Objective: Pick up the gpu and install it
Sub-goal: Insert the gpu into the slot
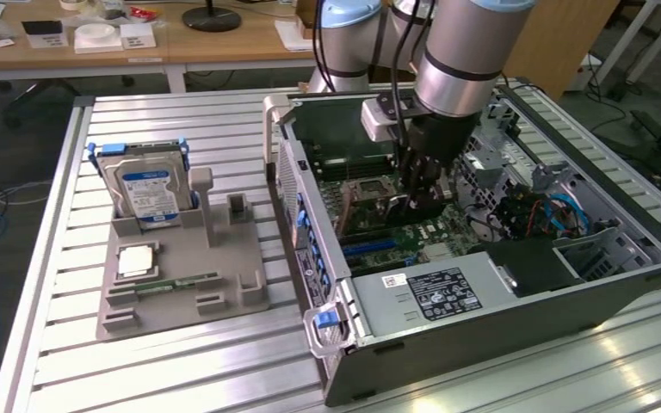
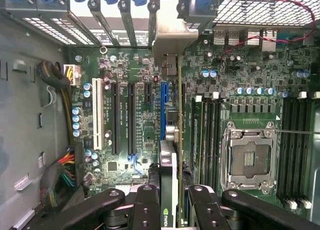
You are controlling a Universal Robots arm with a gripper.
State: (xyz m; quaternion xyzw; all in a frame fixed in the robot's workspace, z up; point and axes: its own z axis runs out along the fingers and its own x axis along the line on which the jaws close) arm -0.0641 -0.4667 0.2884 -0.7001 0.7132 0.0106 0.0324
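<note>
My gripper point(image 1: 423, 200) reaches down into the open computer case point(image 1: 503, 335) and is shut on the gpu point(image 1: 392, 210). In the wrist view the gpu point(image 2: 172, 155) shows edge-on between the black fingers point(image 2: 147, 202), as a thin green board with a black cooler. Its silver end bracket point(image 2: 172, 37) points toward the case's rear slot openings. The card hangs upright just above the motherboard point(image 2: 125, 65), in line with the blue expansion slot point(image 2: 163, 110). I cannot tell whether its edge touches the slot.
Outside the case, a grey fixture point(image 1: 210, 284) holds a hard drive point(image 1: 147, 191), a processor chip point(image 1: 135, 258) and a memory stick point(image 1: 176, 282). Inside are the processor socket point(image 2: 250, 157), memory slots point(image 2: 292, 150), cables point(image 2: 60, 170) and the power supply point(image 1: 440, 292).
</note>
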